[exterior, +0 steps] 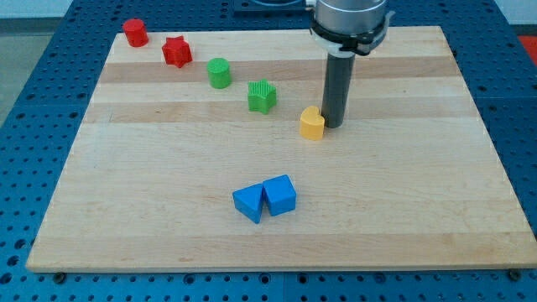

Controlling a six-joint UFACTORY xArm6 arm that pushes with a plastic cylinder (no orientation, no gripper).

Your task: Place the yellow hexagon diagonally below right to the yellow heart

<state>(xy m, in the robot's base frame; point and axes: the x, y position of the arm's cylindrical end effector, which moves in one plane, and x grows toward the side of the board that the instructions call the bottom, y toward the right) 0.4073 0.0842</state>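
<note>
We carry no gripper and hold nothing, only a straight dark rod, and my tip [334,126] rests on the wooden board [168,226] just to the view's right of a yellow block [312,123], so close that we cannot tell whether the two touch; we take this yellow block as our landmark; its shape reads as rounded with a notch at the top, most like the heart, though we cannot be sure; we see only this one yellow block, so we cannot place a separate yellow hexagon, which may be hidden behind the rod; up and to the view's left of the yellow block stands a green star-like block [262,96], near it; further along the same slant sits a green rounded block [219,73]; beyond that a red star [176,51]; and farthest toward the view's top left a red rounded block [135,33]; well below the yellow block and slightly to the view's left lie two blue blocks touching one another, a blue wedge-like block [248,203] and a blue cube [279,195].
</note>
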